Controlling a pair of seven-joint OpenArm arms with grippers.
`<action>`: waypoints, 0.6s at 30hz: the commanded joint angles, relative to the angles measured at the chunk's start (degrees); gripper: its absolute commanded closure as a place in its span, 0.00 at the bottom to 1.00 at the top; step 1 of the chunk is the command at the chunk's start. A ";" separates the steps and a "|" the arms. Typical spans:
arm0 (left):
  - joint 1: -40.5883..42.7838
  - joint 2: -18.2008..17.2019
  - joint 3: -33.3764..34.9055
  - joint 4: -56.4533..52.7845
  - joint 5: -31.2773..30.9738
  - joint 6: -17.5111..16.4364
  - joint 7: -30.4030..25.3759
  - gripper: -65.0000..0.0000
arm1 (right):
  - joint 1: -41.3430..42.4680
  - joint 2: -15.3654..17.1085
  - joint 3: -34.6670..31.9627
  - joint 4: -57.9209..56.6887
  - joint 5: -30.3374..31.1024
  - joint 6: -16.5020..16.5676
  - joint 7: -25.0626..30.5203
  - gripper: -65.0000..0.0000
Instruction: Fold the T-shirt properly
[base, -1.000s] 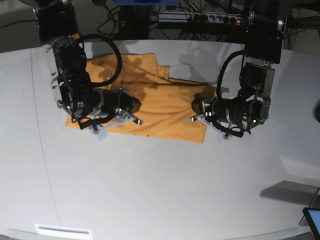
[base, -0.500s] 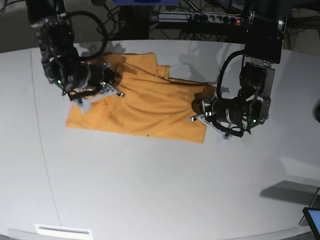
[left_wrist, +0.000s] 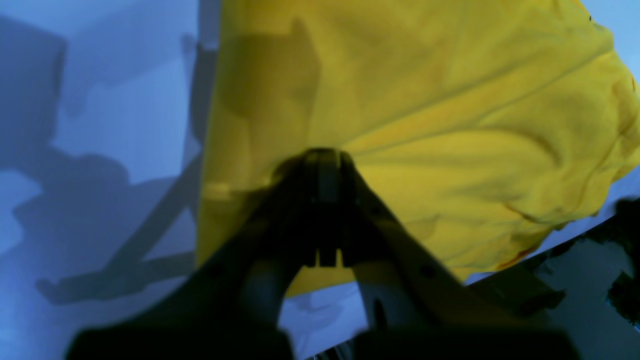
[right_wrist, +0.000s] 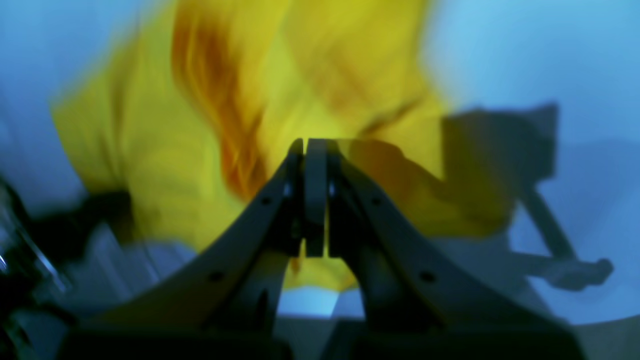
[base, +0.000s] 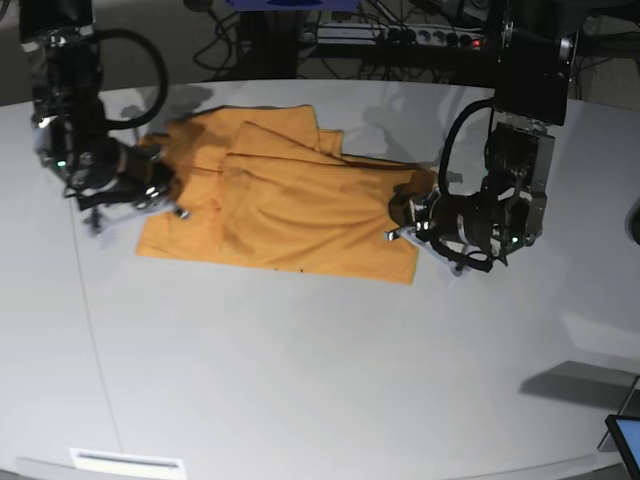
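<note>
The T-shirt (base: 290, 215) lies rumpled on the far half of the tabletop (base: 300, 380), between the two arms. The left gripper (left_wrist: 327, 160) is closed, pinching the shirt's edge, creases fanning from its tips. The right gripper (right_wrist: 310, 150) is closed at the opposite edge; blur hides whether it holds cloth.

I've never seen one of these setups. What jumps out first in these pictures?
The orange-yellow T-shirt catches the eye, lying crumpled at the far middle of the pale table. A black arm sits at each end of it: the left gripper pinches the shirt's edge on the base view's right, and the right gripper, shut, is at the opposite end. Cables and a power strip run behind.
</note>
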 joint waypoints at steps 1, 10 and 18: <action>0.01 -0.99 0.00 0.00 3.78 0.77 0.45 1.00 | 0.67 1.28 2.24 1.29 0.80 1.44 0.35 1.00; -0.51 -0.99 -0.08 -0.27 3.87 0.77 0.45 1.00 | -2.06 2.33 19.47 0.06 11.44 29.92 0.43 0.97; -0.51 -0.99 -0.17 0.00 3.96 0.77 0.45 1.00 | -3.73 2.15 21.49 -7.76 19.08 31.24 0.26 0.75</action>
